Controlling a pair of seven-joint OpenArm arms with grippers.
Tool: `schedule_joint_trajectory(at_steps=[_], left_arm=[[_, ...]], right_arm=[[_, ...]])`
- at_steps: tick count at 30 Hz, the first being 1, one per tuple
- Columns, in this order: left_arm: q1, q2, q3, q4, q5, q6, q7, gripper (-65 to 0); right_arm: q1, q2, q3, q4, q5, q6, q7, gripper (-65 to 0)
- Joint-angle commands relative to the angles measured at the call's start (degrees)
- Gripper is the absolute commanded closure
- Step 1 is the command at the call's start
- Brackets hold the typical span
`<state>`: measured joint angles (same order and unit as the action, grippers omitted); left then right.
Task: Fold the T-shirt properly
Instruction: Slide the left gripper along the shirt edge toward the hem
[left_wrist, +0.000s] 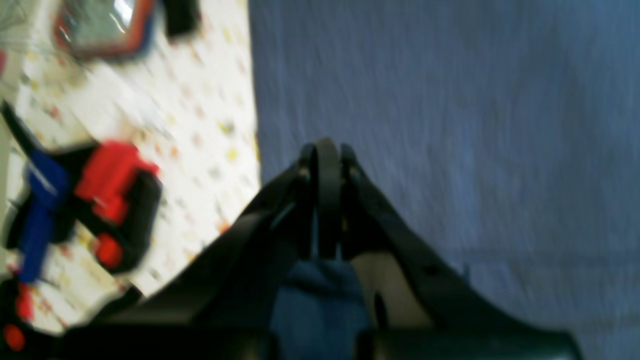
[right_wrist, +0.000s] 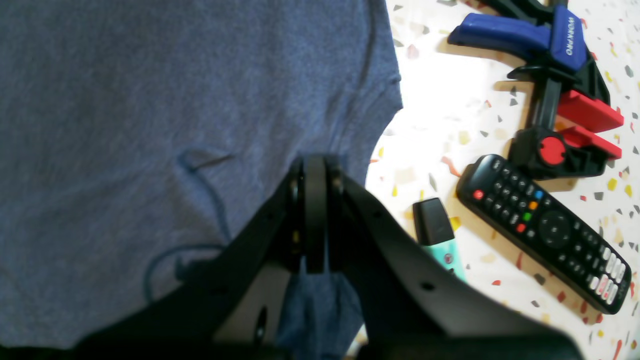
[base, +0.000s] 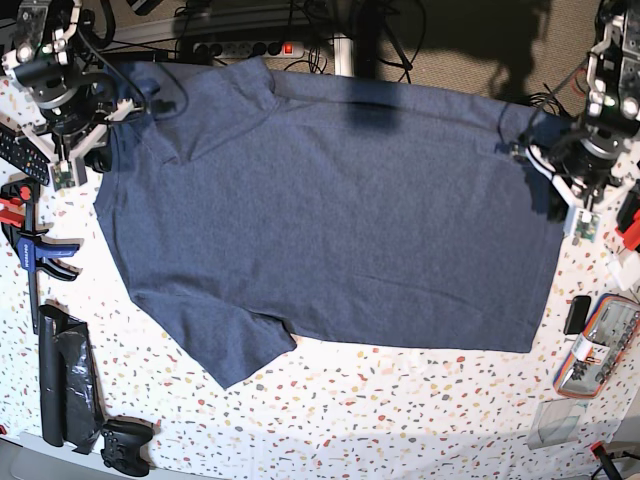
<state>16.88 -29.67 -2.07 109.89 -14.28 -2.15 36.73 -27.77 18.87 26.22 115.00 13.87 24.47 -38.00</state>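
Observation:
The dark heathered blue T-shirt lies spread flat across the speckled table, one sleeve pointing to the front left. My left gripper is shut at the shirt's right edge, empty above the cloth. My right gripper is shut at the shirt's far left corner, also empty above the cloth. The left wrist view is blurred.
Beside the right gripper lie a teal highlighter, a black remote and a blue-and-red clamp. Another clamp sits near the left gripper. A black bundle, a game controller and a red-rimmed case lie along the front.

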Motion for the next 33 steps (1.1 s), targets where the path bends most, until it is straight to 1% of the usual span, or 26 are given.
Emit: schedule_joint_trajectory(at_steps=[1,2,4,5,6,7,9,11,13,16,20,22,24,28,31,33], left_arm=[[-1.62,-0.81,-0.63,0.76,0.33,0.22,-2.1,-0.6],[-2.93,-0.7,-0.61,0.33,0.28,0.15,-2.36,-7.9],[-5.86,-0.5,-0.61,-0.98,0.07,-1.73,-2.27,-21.3],[-7.43,-0.5,-0.61,-2.23,-0.92,-2.78,-2.27,-24.4],[-9.14,-0.5,-0.59,-4.0,-1.9,-3.63,-2.27,-25.2],[-10.97,-0.48,-0.59,-6.38,-2.86,-4.35,-2.27,-25.2],[-15.32,-0.28,-0.59,-12.46,-4.55,-6.01,-2.34,-25.2],[-20.48,0.44,-0.57,-19.26,-6.12,-8.11,-2.54,-25.2],[-26.05,0.92,-0.57,-26.03,-9.9,-11.39,-2.49,-25.2],[-34.32,1.66,-0.57,-36.74,-13.55,-15.54,-2.49,-25.1],[-44.98,3.67,-0.57,-52.98,-14.29,-20.17,-2.56,-25.1],[-49.77,4.74,-0.55,-61.44,-14.03,-22.12,-3.72,-25.1],[-54.1,5.75,-0.52,-69.81,-11.04,-23.02,-6.71,-25.1],[-61.24,7.39,-0.52,-84.78,-2.23,-23.58,-15.06,-25.1],[-64.54,8.39,-0.52,-92.72,1.66,-23.61,-21.38,-25.1],[-65.57,8.9,-0.52,-96.02,3.93,-23.56,-25.75,-24.9]], right_arm=[[1.44,0.7,0.39,1.03,1.49,-0.07,0.07,0.0],[2.73,0.68,0.39,1.03,2.58,-0.07,-2.1,-3.2],[5.29,0.68,0.39,1.03,5.27,-0.02,-6.82,-15.1],[6.43,0.68,0.39,1.03,6.38,0.0,-8.74,-20.0],[7.5,0.68,0.39,1.03,7.3,0.0,-10.32,-23.6],[8.44,0.68,0.39,1.05,8.17,0.0,-11.63,-25.6],[9.86,0.68,0.39,1.05,9.84,0.04,-13.38,-25.8],[10.64,0.68,0.39,1.05,10.97,0.09,-13.97,-25.8],[10.8,0.68,0.39,1.05,12.04,0.22,-13.94,-25.8],[10.78,0.66,0.35,1.05,12.79,0.22,-14.1,-25.8],[10.78,0.66,0.35,1.05,12.79,0.22,-14.6,-25.8],[10.78,0.66,0.35,1.05,12.81,0.24,-15.02,-25.8],[10.78,0.66,0.35,1.05,12.81,0.24,-15.15,-25.8],[10.78,0.66,0.35,1.05,12.81,0.24,-16.26,-25.8],[10.78,0.63,0.35,1.03,12.79,0.24,-16.52,-25.8],[10.78,0.66,0.35,1.05,12.81,0.24,-16.76,-25.8]])
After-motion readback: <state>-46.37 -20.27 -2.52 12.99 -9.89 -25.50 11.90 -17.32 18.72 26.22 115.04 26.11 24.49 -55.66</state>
